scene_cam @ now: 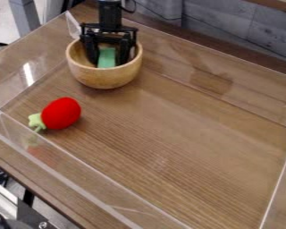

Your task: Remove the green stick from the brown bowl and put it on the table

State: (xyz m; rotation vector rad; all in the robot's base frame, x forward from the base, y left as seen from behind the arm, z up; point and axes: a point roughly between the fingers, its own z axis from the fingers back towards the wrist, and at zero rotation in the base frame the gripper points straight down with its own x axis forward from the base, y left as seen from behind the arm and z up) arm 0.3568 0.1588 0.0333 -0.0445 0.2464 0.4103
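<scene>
The brown bowl (103, 75) stands at the back left of the table (181, 134). Inside it the green stick (107, 56) leans against the far wall, tilted. My black gripper (108, 49) hangs from above with its fingers down inside the bowl, one on each side of the stick. The jaws stand open, and I cannot tell whether the fingers touch the stick.
A red strawberry toy (60, 114) with green leaves lies on the table left of centre, in front of the bowl. Low clear acrylic walls (133, 201) edge the tabletop on all sides.
</scene>
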